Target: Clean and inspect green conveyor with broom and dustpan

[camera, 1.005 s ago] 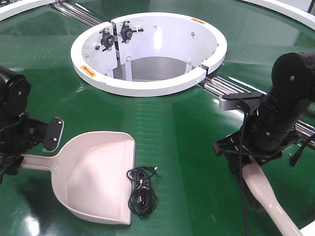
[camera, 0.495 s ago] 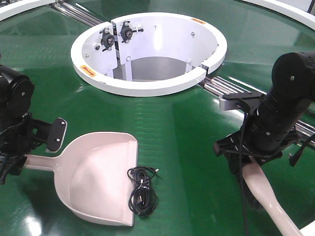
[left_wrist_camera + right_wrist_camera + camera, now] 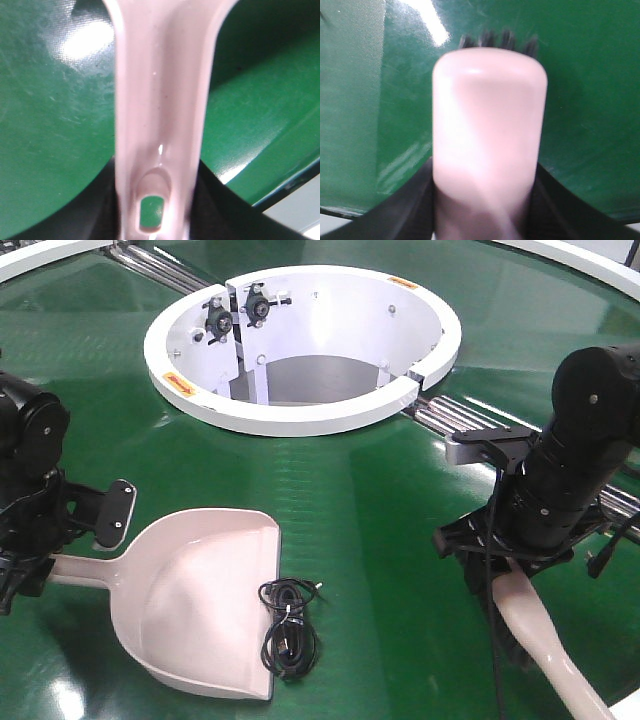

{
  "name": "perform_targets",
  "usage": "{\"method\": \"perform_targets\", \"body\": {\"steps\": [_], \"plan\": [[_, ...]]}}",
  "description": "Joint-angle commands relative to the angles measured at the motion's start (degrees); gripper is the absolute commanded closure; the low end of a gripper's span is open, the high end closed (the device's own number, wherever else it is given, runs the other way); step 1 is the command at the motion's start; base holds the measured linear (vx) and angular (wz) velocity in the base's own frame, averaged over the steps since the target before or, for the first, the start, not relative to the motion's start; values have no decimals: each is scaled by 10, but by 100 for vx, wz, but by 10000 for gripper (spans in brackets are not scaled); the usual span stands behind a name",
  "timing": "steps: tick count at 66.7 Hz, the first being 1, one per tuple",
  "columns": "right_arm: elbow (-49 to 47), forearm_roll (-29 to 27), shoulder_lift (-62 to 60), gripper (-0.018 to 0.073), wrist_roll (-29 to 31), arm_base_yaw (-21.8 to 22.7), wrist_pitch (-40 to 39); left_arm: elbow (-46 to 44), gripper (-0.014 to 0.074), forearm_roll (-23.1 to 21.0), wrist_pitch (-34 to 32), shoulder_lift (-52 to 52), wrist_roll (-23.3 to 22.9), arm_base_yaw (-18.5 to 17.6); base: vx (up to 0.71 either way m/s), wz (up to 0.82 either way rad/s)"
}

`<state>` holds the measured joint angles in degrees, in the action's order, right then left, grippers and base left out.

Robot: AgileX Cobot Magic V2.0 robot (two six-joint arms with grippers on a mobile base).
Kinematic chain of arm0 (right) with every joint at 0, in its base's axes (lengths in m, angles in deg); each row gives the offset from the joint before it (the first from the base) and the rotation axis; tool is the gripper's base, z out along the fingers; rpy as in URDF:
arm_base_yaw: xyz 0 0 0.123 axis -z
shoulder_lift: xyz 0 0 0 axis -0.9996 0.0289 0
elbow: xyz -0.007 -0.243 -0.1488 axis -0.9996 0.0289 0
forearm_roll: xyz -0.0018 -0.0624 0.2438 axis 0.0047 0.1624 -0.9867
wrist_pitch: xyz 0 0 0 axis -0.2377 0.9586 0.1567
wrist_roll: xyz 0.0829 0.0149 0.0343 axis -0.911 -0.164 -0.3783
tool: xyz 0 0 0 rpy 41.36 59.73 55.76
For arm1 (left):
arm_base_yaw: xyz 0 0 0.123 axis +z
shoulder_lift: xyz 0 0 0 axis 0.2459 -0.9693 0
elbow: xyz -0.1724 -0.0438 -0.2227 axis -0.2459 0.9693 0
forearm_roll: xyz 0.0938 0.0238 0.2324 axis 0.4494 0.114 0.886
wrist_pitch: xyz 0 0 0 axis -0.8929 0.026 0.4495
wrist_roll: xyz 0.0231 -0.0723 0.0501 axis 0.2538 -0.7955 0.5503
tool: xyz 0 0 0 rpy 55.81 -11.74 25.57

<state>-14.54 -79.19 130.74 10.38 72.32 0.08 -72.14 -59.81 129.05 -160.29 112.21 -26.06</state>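
Front: my left claw (image 3: 38, 565) clamps the dustpan (image 3: 200, 600) handle, pan ahead on the belt (image 3: 370, 480); my right claw (image 3: 497, 575) grips the broom (image 3: 548, 645), cable (image 3: 290, 630) between. Left wrist: handle centred. Right wrist: bristles ahead; I'd sweep low, pan lip flat.

We think this is a factory or a machine workshop. A big shiny green conveyor (image 3: 350, 490) fills almost all that we see, and it curves round like a wide ring. Silver rollers (image 3: 450, 425) show in a gap in the belt. In the middle is a white round opening (image 3: 300, 420) with screws in its wall, black knobs (image 3: 218, 322) and little orange warning stickers (image 3: 178, 383). Black robot arms (image 3: 580, 440) reach over the belt from both sides.
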Motion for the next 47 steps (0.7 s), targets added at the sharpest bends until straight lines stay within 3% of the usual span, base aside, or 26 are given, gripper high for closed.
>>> {"method": "perform_targets", "body": {"steps": [1, 47], "plan": [[-14, -2, -23, 565, 2, 3, 33, -16, 620, -6, 17, 22, -7, -4, 0, 0], [-14, -2, -23, 565, 2, 3, 31, -16, 620, -6, 17, 22, -7, -4, 0, 0]]}}
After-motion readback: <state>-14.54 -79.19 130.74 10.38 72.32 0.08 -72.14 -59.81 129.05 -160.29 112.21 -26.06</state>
